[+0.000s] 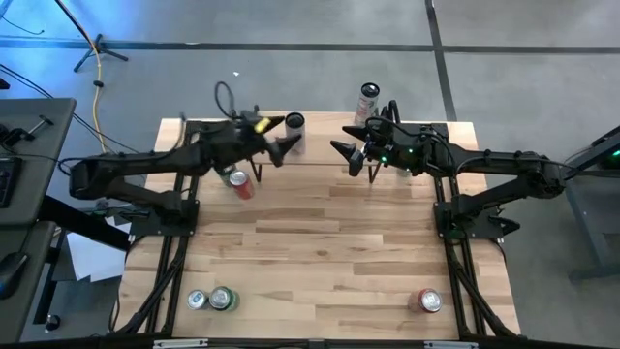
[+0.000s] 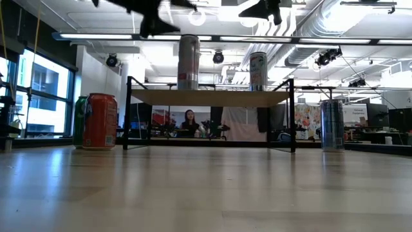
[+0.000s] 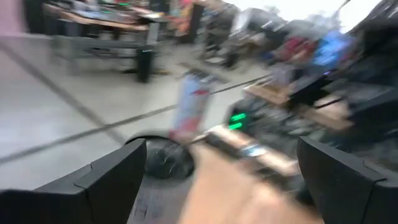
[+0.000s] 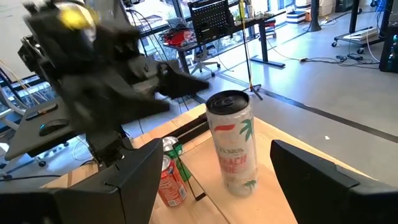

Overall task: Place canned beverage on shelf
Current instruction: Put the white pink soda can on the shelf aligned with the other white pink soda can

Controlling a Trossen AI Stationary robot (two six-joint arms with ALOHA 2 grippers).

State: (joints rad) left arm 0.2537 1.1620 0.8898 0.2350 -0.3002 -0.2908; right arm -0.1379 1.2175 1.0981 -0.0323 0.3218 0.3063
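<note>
The shelf (image 1: 320, 160), a light-wood board on black legs, stands at the table's far side; it also shows in the low view (image 2: 212, 98). Two tall cans (image 1: 294, 124) (image 1: 368, 97) stand upright on it, and both show in the low view (image 2: 188, 61) (image 2: 258, 71). My left gripper (image 1: 279, 141) is open and empty, high up just left of the left can. My right gripper (image 1: 347, 158) is open and empty above the shelf. It faces a white can with a green palm print (image 4: 231, 143), which stands apart from its fingers.
A red can (image 1: 240, 184) stands on the table by the shelf's left end, and shows in the low view (image 2: 100, 121). Two cans (image 1: 198, 300) (image 1: 224, 299) stand near the front left, and a red one (image 1: 427, 301) at the front right. A bluish can (image 2: 332, 124) stands right of the shelf.
</note>
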